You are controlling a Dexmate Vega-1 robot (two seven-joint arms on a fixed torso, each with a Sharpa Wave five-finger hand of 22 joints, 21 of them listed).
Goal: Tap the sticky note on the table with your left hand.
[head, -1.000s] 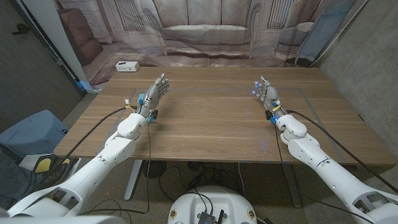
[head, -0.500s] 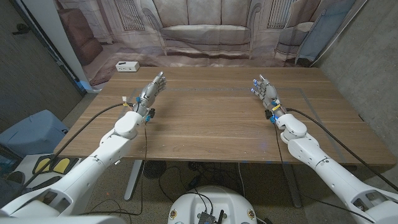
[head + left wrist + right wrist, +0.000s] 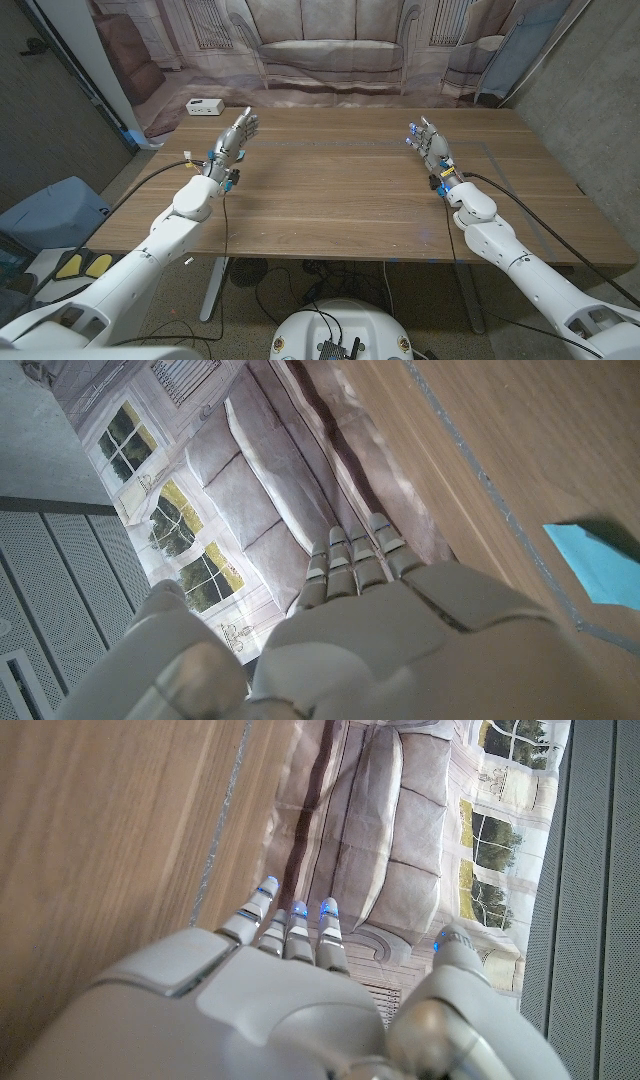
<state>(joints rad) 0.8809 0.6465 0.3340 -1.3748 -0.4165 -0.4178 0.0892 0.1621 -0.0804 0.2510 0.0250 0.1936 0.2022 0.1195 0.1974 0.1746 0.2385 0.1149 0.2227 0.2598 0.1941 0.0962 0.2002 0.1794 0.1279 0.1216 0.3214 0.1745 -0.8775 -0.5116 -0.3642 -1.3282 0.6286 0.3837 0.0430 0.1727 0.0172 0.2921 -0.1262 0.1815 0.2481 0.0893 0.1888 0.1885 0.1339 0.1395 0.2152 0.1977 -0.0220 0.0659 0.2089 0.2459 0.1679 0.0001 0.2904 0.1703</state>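
At the wooden table [image 3: 330,190], the robot's left hand [image 3: 232,140] reaches out over the table's left side. Its forearm angles in from the near left corner, and a black cable [image 3: 150,185] trails off the wrist over the table's left edge. The hand holds nothing. Its fingers [image 3: 355,560] are stretched straight and lie close side by side, pointing at the table's far edge, with the thumb standing off to one side. The hand is held well above the wood.

The sticky note [image 3: 600,565], a light blue slip, lies flat on the table near the left hand and apart from its fingers, as the left wrist camera shows. One of its edges meets a thin grey line marked on the wood. From the head camera the note cannot be picked out.

Over the table's right side the right hand [image 3: 430,150] stands on its edge. Its fingers [image 3: 290,930] are extended toward the far edge with small gaps between them, and it is also empty. Its arm runs back to the table's near right corner.

A white box [image 3: 204,106] sits at the table's far left corner. Behind the table hangs a printed backdrop [image 3: 330,50] of a sofa and windows.
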